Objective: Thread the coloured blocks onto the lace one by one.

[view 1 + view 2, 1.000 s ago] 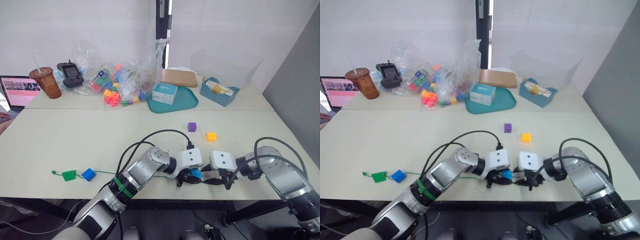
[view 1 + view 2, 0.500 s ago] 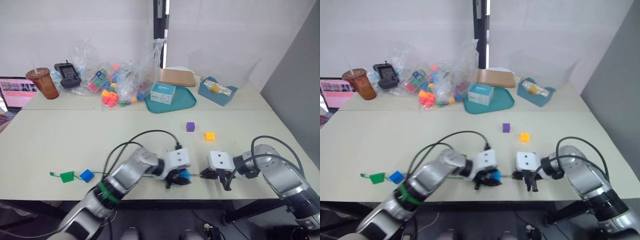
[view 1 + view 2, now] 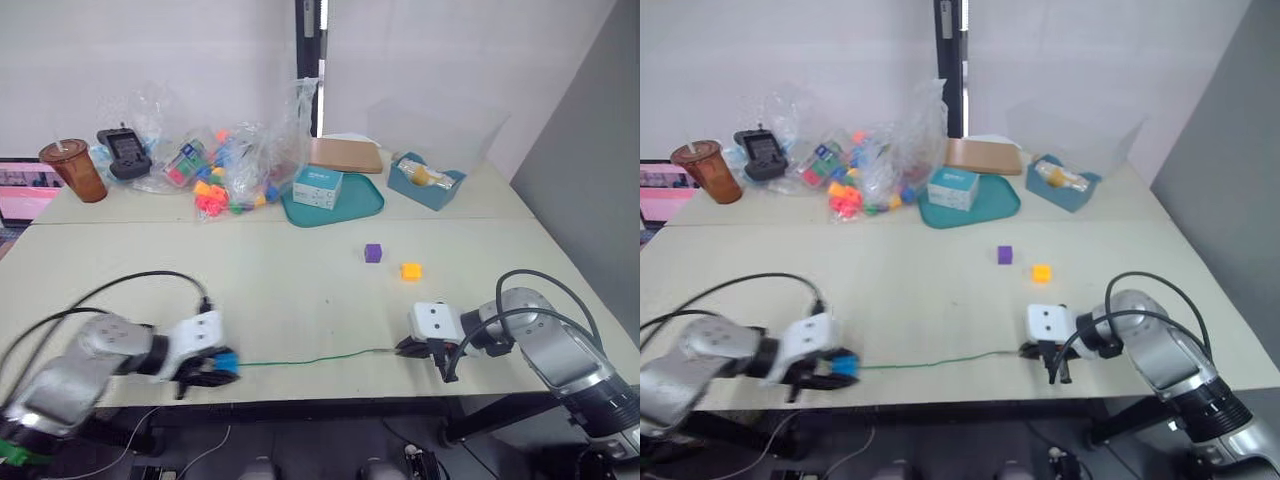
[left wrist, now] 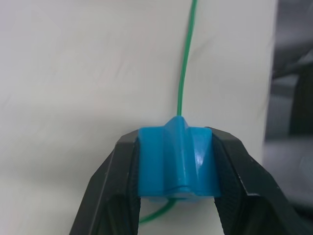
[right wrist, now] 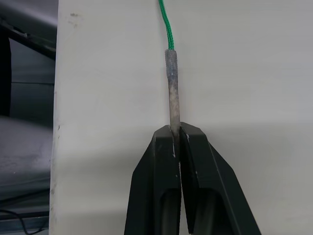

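My left gripper (image 3: 210, 366) is shut on a blue block (image 4: 177, 160) near the table's front left edge. The green lace (image 3: 310, 358) runs through that block and stretches right across the table to my right gripper (image 3: 402, 349). That gripper is shut on the lace's stiff grey tip (image 5: 172, 88). A purple block (image 3: 373, 253) and an orange-yellow block (image 3: 411, 271) lie apart on the table, beyond the right gripper.
At the back stand a teal tray (image 3: 355, 205) with a small box (image 3: 317, 186), a clear bag of multicoloured toy pieces (image 3: 235, 170), a brown cup (image 3: 67, 170), a black device (image 3: 119, 152) and a blue bin (image 3: 426, 181). A laptop (image 3: 22, 192) sits far left.
My left gripper has slid the blue block far to the left along the lace, away from the right gripper. The right gripper has closed on the tip. The camera has shifted.
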Tool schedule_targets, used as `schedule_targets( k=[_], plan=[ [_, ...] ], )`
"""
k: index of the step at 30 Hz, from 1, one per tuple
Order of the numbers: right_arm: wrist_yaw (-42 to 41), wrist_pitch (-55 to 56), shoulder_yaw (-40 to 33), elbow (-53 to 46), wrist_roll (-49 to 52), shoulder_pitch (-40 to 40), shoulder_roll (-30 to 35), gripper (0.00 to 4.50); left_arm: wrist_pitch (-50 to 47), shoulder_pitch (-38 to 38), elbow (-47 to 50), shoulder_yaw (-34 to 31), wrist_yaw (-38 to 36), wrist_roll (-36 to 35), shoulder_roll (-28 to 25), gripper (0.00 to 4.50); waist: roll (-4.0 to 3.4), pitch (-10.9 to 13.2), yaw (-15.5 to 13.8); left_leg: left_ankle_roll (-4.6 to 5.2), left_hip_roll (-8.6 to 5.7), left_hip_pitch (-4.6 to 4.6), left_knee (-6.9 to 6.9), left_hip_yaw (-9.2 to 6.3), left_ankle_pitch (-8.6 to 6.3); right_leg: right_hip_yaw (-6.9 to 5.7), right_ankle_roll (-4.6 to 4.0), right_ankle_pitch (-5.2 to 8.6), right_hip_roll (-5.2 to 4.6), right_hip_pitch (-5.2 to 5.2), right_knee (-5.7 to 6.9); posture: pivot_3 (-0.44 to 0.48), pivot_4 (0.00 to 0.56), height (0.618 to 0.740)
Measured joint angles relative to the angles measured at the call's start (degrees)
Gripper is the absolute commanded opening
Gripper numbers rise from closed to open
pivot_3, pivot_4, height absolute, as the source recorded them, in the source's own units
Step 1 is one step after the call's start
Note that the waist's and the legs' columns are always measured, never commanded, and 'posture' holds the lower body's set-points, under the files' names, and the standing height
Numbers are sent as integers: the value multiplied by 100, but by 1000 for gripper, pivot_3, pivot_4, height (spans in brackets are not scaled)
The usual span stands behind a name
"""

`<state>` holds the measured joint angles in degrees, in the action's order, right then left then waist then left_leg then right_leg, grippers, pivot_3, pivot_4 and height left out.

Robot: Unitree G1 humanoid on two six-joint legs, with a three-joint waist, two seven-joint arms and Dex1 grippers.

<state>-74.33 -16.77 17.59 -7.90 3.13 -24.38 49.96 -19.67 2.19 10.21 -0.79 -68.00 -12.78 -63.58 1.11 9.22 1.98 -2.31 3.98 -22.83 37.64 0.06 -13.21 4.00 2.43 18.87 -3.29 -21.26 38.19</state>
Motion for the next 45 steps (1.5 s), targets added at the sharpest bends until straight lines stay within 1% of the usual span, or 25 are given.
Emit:
schedule_targets(
  k=[2, 4, 6, 8, 12, 16, 18, 20, 23, 26, 28, 29, 30, 31, 34, 36, 39, 42, 43, 45],
  plan=[
    [0, -4, 0, 0, -1, 1, -1, 0, 207, -44, -260, -168, 29, 72, -53, 1403, -10, 4, -4, 0, -3, -1, -7, 1, 0, -2, 0, 0, -3, -1, 0, 0, 150, 740],
    [-1, -5, 0, 0, -1, 0, -2, 0, 315, 4, -322, -172, 83, 99, 22, 1403, -10, 4, -45, -1, -4, -5, -4, 4, 0, -3, 2, 0, -3, -1, -1, 0, 150, 740],
    [-7, -6, 2, -7, 0, -1, -17, 0, 303, 167, -393, -135, 188, 149, 149, 2471, -10, 5, -112, -1, -4, -11, 1, 4, 0, -4, 3, -1, -3, -5, 1, 0, 150, 740],
    [-14, -6, 3, -17, 1, -3, -29, 0, 209, 263, -443, -136, 243, 146, 219, 3072, -10, 5, -138, -1, -4, -19, 6, 4, 0, -5, 4, -2, -3, -9, 3, 0, 150, 740],
    [-36, -13, 3, -20, 1, -8, -56, 0, -120, 355, -363, -156, 165, -42, 235, 4415, -9, 5, -132, -1, -4, -44, 10, 4, 0, -5, 5, -3, -4, -34, 7, 0, 150, 740],
    [-29, -139, 3, -138, -2, -16, -77, 0, -634, 693, 18, -154, -13, -439, 245, 4415, -5, 5, -137, -4, -4, -92, 21, 2, 2, -2, 5, -3, -2, -90, 43, 0, 150, 740],
    [-26, -192, 14, -180, -2, -14, -108, 0, -806, 942, 195, -150, -45, -586, 269, 4415, -5, 5, -130, -5, -5, -92, 22, 2, 3, 0, 5, -3, -2, -92, 46, 0, 150, 740],
    [1, -305, 34, -213, -8, -48, -170, 0, -1089, 1299, 412, -56, 11, -780, 583, 4415, -5, 5, -134, -5, -6, -92, 24, 1, 3, 0, 5, -3, -2, -92, 51, 0, 150, 740],
    [47, -501, 231, -393, -19, -179, -350, 0, -1447, 1332, 1193, 552, 59, -1037, 1060, 4415, -4, 5, -116, -5, -7, -93, 25, 2, 3, 7, 6, -3, -1, -93, 50, 0, 150, 740],
    [89, -668, 333, -472, -81, -236, -358, 0, -1547, 1253, 1541, 1258, 340, -887, 1557, 4415, -4, 5, -117, -6, -7, -94, 26, 0, 4, 7, 5, -2, 0, -95, 54, 0, 150, 740],
    [127, -754, 433, -532, -157, -333, -395, 0, -1539, 1385, 1485, 1650, 770, -597, 2137, 4415, -3, 5, -134, -5, -10, -93, 38, -1, 4, 7, 5, -3, -1, -93, 61, 0, 150, 740],
    [144, -785, 470, -572, -195, -378, -432, 0, -1505, 1533, 1343, 1904, 1016, -405, 2525, 4415, -2, 5, -165, -5, -13, -95, 49, -5, 4, 3, 6, -3, -2, -90, 66, 0, 150, 740],
    [164, -817, 508, -632, -210, -417, -476, 0, -1414, 1638, 1207, 2108, 1202, -251, 2798, 4415, 2, 7, -184, -5, -13, -96, 60, -6, 3, 4, 6, -3, -2, -90, 72, 0, 150, 740],
    [186, -828, 555, -666, -241, -425, -472, 0, -1298, 1729, 1049, 2256, 1317, -107, 2965, 4415, 4, 6, -195, -5, -14, -96, 61, -7, 4, 4, 6, -3, -2, -88, 73, 0, 150, 740],
    [210, -870, 670, -684, -353, -429, -466, 0, -960, 1970, 465, 2388, 1559, 221, 3323, 4415, 4, 6, -206, -5, -14, -96, 63, -7, 4, 5, 6, -3, -2, -90, 76, 0, 150, 740],
    [218, -892, 697, -741, -418, -441, -466, 0, -812, 2092, 218, 2408, 1601, 306, 3506, 4415, 4, 6, -213, -5, -14, -95, 63, -7, 4, 5, 6, -3, -2, -90, 75, 0, 150, 740],
    [225, -937, 708, -779, -434, -439, -465, 0, -646, 2180, 6, 2470, 1561, 376, 3621, 4415, 4, 6, -212, -5, -14, -95, 63, -7, 4, 5, 6, -3, -2, -90, 76, 0, 150, 740],
    [229, -971, 709, -815, -458, -436, -458, 0, -629, 2183, -133, 2479, 1473, 375, 3697, 3560, 4, 6, -214, -5, -14, -95, 64, -7, 4, 4, 6, -3, -2, -89, 76, 0, 150, 740],
    [229, -984, 709, -826, -464, -434, -446, 0, -623, 2189, -163, 2501, 1436, 375, 3733, 3184, 4, 6, -214, -5, -14, -95, 64, -7, 4, 5, 6, -3, -2, -89, 75, 0, 150, 740],
    [229, -1009, 708, -843, -466, -433, -441, 0, -622, 2209, -199, 2591, 1365, 378, 3768, 2572, 4, 6, -214, -5, -14, -95, 65, -7, 4, 4, 6, -3, -2, -88, 75, 0, 150, 740]
  ],
)
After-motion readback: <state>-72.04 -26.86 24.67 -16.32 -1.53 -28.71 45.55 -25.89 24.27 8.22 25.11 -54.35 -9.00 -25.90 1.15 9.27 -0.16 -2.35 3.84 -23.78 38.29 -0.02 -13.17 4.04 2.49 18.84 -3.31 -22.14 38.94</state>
